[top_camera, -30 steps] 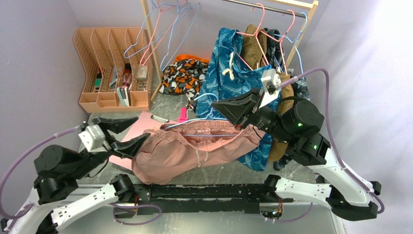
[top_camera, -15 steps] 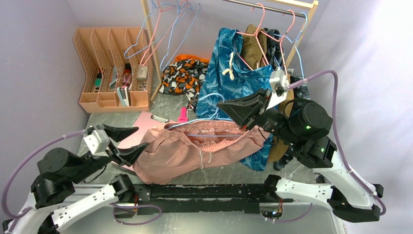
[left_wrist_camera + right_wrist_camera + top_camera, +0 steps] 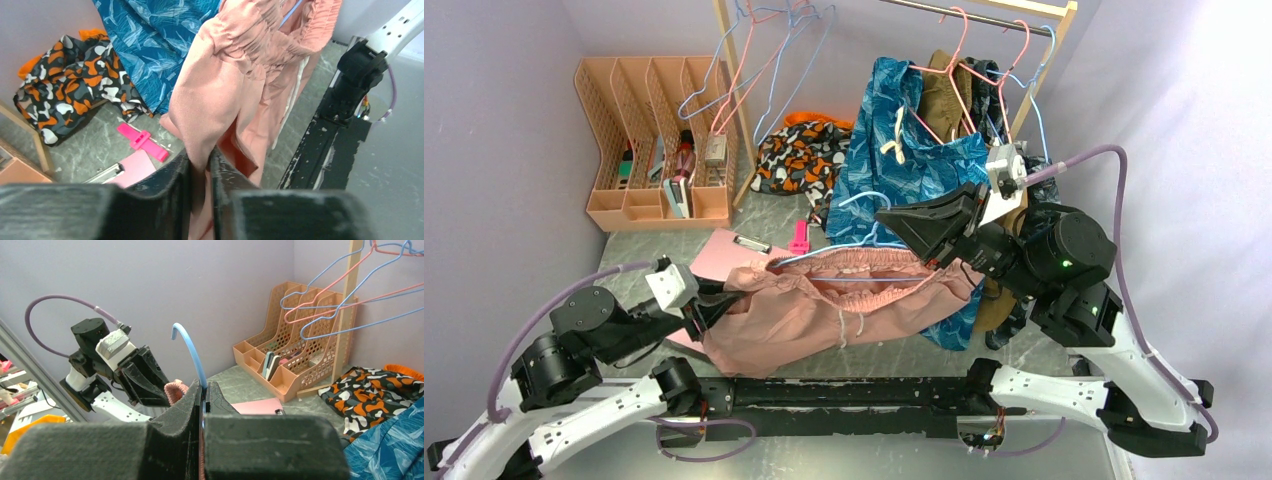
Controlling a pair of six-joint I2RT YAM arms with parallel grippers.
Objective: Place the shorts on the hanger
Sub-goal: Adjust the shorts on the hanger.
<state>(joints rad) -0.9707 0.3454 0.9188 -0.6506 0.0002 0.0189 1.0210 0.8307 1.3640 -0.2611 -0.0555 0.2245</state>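
The salmon shorts [image 3: 824, 310] hang off the table, their gathered waistband threaded over the light-blue wire hanger [image 3: 864, 205]. My right gripper [image 3: 894, 222] is shut on the hanger's neck just below the hook; in the right wrist view the blue wire [image 3: 190, 350] rises from between its jaws [image 3: 203, 387], with a bit of pink waistband [image 3: 175, 390] to the left. My left gripper [image 3: 714, 305] is at the shorts' left edge. The left wrist view shows it [image 3: 200, 160] shut on a fold of the pink fabric [image 3: 225, 85].
A peach file organiser [image 3: 659, 140] stands at the back left beside a wooden rack [image 3: 734, 100] with spare wire hangers. Behind the shorts hang a blue patterned garment [image 3: 904, 150] and lie a camouflage cloth [image 3: 799, 155], a pink board [image 3: 724, 250] and a pink clip [image 3: 800, 236]. A black rail [image 3: 844, 390] runs along the near edge.
My left gripper moved down at the shorts' left edge and closed on the fabric. The right gripper, holding the hanger, drifted slightly right and up.
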